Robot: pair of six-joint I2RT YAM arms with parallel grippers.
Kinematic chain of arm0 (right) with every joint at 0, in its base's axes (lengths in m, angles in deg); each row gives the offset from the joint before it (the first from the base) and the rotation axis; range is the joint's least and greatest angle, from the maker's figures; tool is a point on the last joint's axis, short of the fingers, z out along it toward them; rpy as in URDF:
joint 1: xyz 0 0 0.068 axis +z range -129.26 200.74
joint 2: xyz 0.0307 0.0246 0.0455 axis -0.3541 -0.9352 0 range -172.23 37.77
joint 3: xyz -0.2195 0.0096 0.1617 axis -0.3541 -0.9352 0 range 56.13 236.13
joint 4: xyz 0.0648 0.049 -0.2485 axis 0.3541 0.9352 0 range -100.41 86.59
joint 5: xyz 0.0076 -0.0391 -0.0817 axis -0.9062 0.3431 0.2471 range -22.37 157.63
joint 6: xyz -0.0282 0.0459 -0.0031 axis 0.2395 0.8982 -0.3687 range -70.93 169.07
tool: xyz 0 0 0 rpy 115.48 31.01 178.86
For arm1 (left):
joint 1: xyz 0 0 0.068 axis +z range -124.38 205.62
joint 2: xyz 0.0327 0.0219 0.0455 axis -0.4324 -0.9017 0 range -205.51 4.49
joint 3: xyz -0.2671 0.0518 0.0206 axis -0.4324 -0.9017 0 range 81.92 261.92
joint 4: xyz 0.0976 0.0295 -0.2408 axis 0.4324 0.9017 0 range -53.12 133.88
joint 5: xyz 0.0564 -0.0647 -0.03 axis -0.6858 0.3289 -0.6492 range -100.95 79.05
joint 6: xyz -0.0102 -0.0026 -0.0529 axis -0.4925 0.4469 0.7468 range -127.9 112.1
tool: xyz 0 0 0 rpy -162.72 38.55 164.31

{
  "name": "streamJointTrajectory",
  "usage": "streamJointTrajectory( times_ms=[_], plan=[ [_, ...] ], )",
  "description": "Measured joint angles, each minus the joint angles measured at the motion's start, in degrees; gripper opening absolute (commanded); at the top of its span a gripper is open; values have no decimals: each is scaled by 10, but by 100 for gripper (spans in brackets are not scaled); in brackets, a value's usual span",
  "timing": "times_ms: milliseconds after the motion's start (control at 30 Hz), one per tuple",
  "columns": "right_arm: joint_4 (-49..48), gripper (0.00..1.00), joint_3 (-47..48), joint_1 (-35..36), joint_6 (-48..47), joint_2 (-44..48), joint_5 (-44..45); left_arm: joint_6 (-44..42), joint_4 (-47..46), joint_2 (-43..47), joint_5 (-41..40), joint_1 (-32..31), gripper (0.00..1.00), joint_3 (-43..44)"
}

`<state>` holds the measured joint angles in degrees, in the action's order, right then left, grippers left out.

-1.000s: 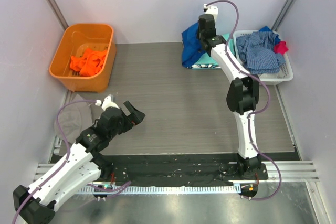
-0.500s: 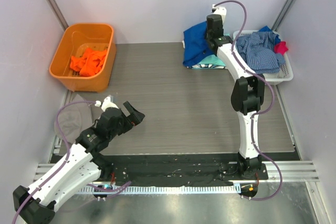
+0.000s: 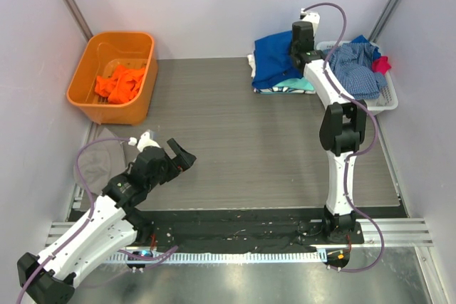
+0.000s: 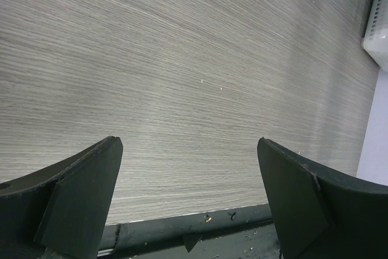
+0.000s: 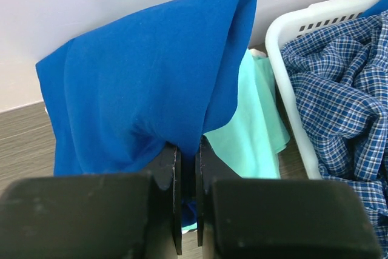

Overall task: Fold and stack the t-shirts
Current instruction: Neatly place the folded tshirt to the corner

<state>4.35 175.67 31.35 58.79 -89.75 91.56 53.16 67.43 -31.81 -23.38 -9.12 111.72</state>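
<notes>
- A grey wood-grain table point(image 3: 235, 140) fills a booth with pale walls, and my two arms are bolted at its near edge.
- My right claw point(image 5: 187, 153) is clenched on a fold of the royal blue cotton t-shirt point(image 5: 139, 83). The cloth rises in a hump directly ahead of the fingers, close to the far wall.
- A folded aqua t-shirt point(image 5: 248, 131) lies under the blue one and shows just right of the claw.
- Further right of the claw stands a white plastic basket point(image 5: 291, 28) holding a blue-and-white checked garment point(image 5: 345, 89).
- I judge the step to be stacking: placing the blue shirt on the aqua one.
- The next move calls for lowering the fold flat and square on the stack, clear of the basket rim, and then letting go.
- The right arm is stretched almost fully toward the far wall.
- The left arm is folded low near its base. My left claw point(image 4: 188, 150) gapes wide with nothing in it, and only bare table lies ahead.
- A crumpled orange t-shirt point(image 3: 120, 83) waits in an orange plastic tub point(image 3: 85, 83), well apart from both claws.
</notes>
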Motion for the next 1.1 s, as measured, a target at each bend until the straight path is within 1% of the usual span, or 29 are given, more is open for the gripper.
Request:
streamJointTrajectory(
  times_ms=[867, 900, 933, 967, 1000, 1033, 1067, 1100],
  plan=[
    [-18, 1, -43, -33, 7, 2, 6, -1, 6, -7, 0, 0, 100, 0],
    [-19, 9, -44, -34, 7, 2, 7, -1, 7, -7, 0, 0, 100, 0],
    [-20, 23, -45, -35, 7, 2, 7, -1, 8, -7, 0, 0, 100, 0],
    [-21, 40, -47, -36, 7, 2, 8, -1, 9, -7, 0, 0, 100, 0],
    [-22, 72, -48, -36, 9, 2, 9, -1, 10, -6, 0, 0, 100, 0],
    [-23, 80, -49, -37, 10, 2, 13, -1, 12, -6, 0, 0, 100, 0],
    [-25, 84, -49, -38, 11, 2, 19, -1, 12, -5, 0, 0, 100, 0],
    [-29, 92, -49, -39, 9, 2, 25, -2, 13, -4, 0, 0, 100, 0]
  ],
)
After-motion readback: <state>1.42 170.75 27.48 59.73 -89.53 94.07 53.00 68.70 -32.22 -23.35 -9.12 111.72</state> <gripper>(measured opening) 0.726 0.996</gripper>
